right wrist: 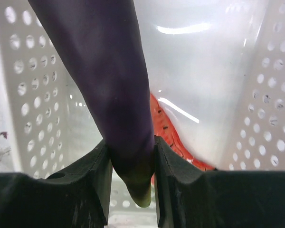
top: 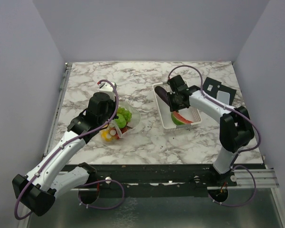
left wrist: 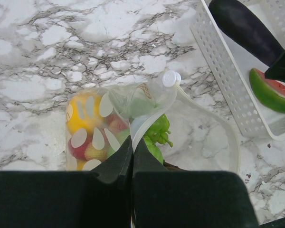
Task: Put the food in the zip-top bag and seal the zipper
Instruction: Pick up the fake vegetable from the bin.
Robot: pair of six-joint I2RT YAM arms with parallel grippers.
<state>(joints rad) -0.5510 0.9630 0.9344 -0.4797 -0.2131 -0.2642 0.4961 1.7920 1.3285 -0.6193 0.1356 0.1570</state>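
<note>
While the zip-top bag lies left of centre on the marble bench, nearer the near edge than the far one, its mouth gapes wide towards the basket side. Through the clear, white-spotted plastic there's a yellow piece up top and red pieces below it. Green pieces sit right at the opening. The zipper runs as a pale strip from a small white round tab down to the left gripper. That gripper is clamped fully together on the bag's mouth edge, fingers meeting with only the thin plastic between them.

Over to the right of centre, and apart from the bag, stands the white perforated basket, long side running from near to far. Inside it, the eggplant, dark purple, stretches along the floor. The right gripper is down in the basket with it, jaws partly apart and pressed against both sides of the eggplant's narrow end, the greenish tip poking out between the fingers. Whether the eggplant is off the basket floor, I can't tell. Just in front of it, at the basket's near end, lies the watermelon slice, red flesh and green rind showing, touching neither gripper.
</note>
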